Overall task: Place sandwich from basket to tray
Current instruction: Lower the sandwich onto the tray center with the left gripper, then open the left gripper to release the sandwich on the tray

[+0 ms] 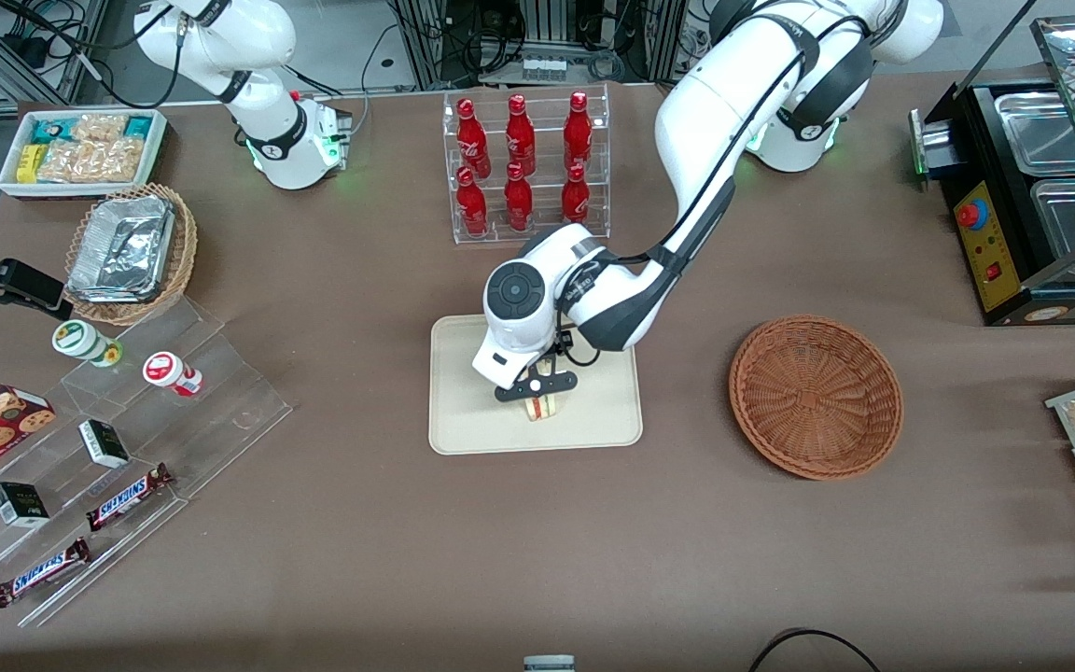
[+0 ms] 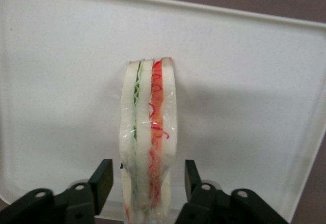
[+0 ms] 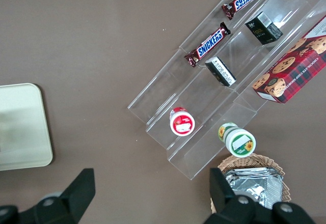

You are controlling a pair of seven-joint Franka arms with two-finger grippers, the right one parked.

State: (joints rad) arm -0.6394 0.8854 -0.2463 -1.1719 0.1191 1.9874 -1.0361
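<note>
Now the sandwich (image 2: 148,142) stands on its edge on the tray (image 2: 244,81), the gripper (image 2: 148,180) has its two fingers spread a little with gaps on both sides, so it should lift straight up without bumping it, leaving the basket (image 1: 816,396) empty.

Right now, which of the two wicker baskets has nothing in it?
The reddish-brown basket beside the tray; the tan one holds foil containers. The gripper is over the tray.

High front view over whole table, left wrist view close above tray (image 2: 61,40), shared with front.
</note>
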